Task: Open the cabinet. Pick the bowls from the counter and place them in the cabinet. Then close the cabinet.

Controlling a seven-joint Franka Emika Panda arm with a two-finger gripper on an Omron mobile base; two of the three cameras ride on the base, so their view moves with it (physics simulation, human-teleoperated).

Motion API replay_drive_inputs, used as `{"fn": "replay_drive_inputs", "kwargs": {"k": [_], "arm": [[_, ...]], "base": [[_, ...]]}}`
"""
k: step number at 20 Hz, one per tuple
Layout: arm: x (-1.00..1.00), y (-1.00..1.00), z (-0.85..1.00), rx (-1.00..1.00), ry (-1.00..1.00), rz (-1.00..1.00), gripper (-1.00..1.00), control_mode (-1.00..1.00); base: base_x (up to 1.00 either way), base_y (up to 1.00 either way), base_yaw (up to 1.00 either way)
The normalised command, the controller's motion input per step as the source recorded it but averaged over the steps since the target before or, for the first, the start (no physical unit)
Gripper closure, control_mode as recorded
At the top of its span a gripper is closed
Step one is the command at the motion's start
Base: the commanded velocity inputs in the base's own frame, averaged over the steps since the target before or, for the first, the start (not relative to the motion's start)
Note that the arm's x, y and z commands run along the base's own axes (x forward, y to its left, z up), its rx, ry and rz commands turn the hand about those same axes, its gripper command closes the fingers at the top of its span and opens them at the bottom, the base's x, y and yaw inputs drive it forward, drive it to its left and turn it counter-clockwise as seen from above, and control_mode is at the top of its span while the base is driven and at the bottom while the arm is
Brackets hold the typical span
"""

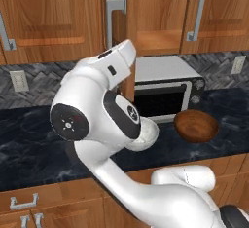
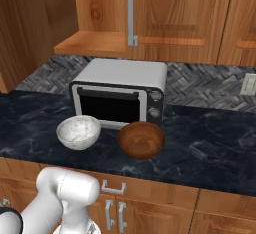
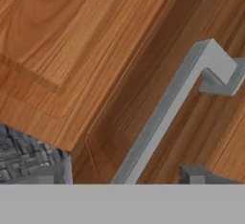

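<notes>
Gripper state could not be told; cabinet door stood open, both bowls waited on the counter in front of the toaster oven.

White arm folded at the elbow — forearm raised, wrist angled up and away.

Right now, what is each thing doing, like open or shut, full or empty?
Reddish-brown wooden wall cabinet: one door swung open, shelf bare.
Whitish-grey speckled bowl: upright on the black marble-look counter, empty.
Dark brown wooden bowl: upright on the counter, empty.
Silver toaster oven: door shut.
Gripper: by the silver bar handle, holding nothing.
</notes>
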Motion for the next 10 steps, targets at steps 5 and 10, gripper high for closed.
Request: {"fn": "replay_drive_inputs", "kwargs": {"k": [5,10], "arm": [[-1.0,0.04,0.26,0.0,-0.05,0.0,-1.0,-1.0],[-0.63,-0.76,0.28,0.0,-0.01,0.0,-1.0,-1.0]], "base": [[0.0,0.0,0.0],[0.0,0.0,0.0]]}}
